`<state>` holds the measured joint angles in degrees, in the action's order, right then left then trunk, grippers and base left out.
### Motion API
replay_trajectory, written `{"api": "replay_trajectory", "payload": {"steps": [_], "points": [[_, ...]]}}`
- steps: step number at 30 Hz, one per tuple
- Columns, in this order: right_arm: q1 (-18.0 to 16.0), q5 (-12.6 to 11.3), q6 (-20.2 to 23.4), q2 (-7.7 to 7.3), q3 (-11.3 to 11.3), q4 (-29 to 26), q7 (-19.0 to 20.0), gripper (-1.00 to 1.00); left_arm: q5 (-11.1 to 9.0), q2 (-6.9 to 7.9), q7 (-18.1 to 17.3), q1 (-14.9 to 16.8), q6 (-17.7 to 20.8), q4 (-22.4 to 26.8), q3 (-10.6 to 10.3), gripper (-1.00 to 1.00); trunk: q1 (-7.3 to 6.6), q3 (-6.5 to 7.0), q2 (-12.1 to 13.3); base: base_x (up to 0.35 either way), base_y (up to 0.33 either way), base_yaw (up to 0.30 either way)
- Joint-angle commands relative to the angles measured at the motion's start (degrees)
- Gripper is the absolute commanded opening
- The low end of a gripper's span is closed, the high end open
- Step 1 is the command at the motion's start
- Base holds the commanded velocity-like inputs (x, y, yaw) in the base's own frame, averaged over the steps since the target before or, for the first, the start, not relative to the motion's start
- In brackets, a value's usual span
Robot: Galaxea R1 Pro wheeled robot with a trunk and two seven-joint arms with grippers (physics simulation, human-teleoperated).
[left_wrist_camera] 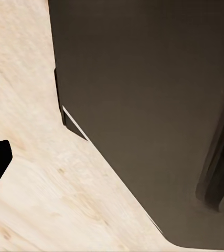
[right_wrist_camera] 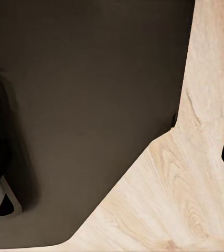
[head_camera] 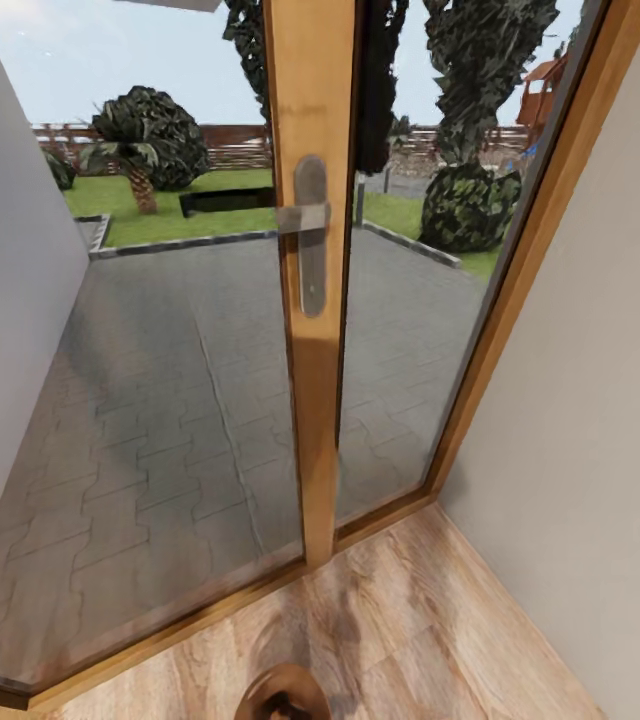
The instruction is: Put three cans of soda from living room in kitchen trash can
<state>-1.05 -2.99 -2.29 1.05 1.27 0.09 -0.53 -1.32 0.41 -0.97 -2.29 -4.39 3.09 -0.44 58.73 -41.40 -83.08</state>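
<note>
While I stand close in front of the wood-framed glass door (head_camera: 305,400), with its metal handle (head_camera: 310,235) just ahead of my head camera, I judge that I am in transit and no can is in hand. Through the glass I see a paved terrace (head_camera: 160,400) and a green garden behind it. At the foot of the door, on the light wood floor (head_camera: 440,620), a round brown rim (head_camera: 282,693) shows; it may be the trash can, but I cannot tell. The soda cans are not in sight. My wrist cameras look down at my dark base (left_wrist_camera: 143,105) and the floor beside it; whether my fingers are released or clenched I cannot tell. Next I must turn away from the door and search for the cans.
</note>
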Motion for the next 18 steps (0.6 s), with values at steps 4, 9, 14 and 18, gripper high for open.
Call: {"api": "replay_trajectory", "payload": {"steps": [4,9,14,18], "points": [[0.0,0.0,0.0,-0.02,0.0,0.0,0.0,1.0,0.0,0.02,0.0,0.0,0.0,0.0,0.0,1.0,0.0,0.0,0.0,-0.001,-0.004,0.0],[0.0,0.0,0.0,0.0,0.0,0.0,0.0,1.0,0.0,0.03,0.0,0.0,0.0,0.1,0.0,1.0,0.0,0.0,0.0,0.0,0.0,0.0],[0.0,-0.1,0.0,0.0,0.0,0.0,0.0,1.0,0.0,0.03,-0.1,0.0,0.0,0.1,0.0,1.0,0.0,0.0,0.0,0.0,0.0,0.0],[0.0,-0.1,0.0,0.0,0.0,0.0,0.0,1.0,0.0,0.03,-0.1,0.0,0.0,0.1,0.0,1.0,0.0,0.0,0.0,0.0,0.0,0.0]]}}
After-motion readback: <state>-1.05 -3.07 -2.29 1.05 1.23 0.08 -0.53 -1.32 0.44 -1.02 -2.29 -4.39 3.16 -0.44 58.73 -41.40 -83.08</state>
